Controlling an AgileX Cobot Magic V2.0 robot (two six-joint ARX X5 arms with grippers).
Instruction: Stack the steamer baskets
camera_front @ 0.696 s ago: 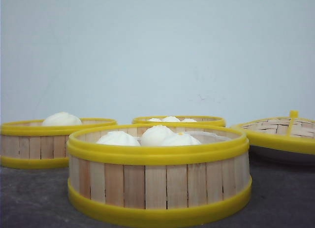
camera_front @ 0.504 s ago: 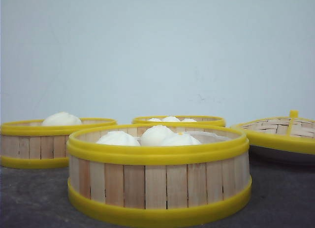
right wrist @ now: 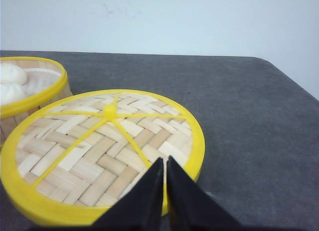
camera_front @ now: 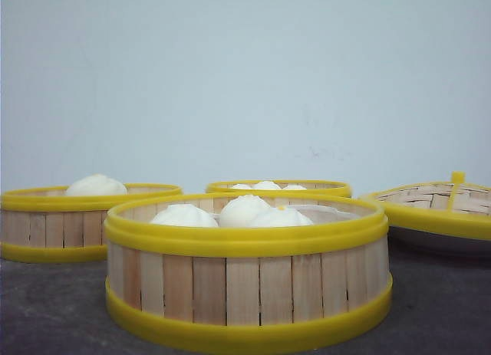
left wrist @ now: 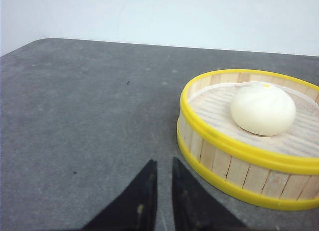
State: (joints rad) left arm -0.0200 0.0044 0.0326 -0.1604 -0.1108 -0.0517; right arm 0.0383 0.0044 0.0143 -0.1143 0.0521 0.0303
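Observation:
Three steamer baskets stand on the dark table in the front view. The nearest basket (camera_front: 247, 294) holds three white buns, the left one (camera_front: 54, 225) a single bun, and the far one (camera_front: 278, 188) several buns. In the left wrist view, my left gripper (left wrist: 163, 163) hovers over bare table just beside the one-bun basket (left wrist: 244, 166). Its jaws are shut to a narrow slit, holding nothing. My right gripper (right wrist: 165, 160) is shut and empty, poised over the near edge of the woven lid (right wrist: 75, 156). A basket with buns (right wrist: 30, 91) lies beyond the lid.
The domed woven lid (camera_front: 437, 205) with yellow rim and knob rests on a white plate (camera_front: 433, 244) at the right. The table's far edge and rounded corners (left wrist: 30, 44) meet a pale wall. Neither arm shows in the front view.

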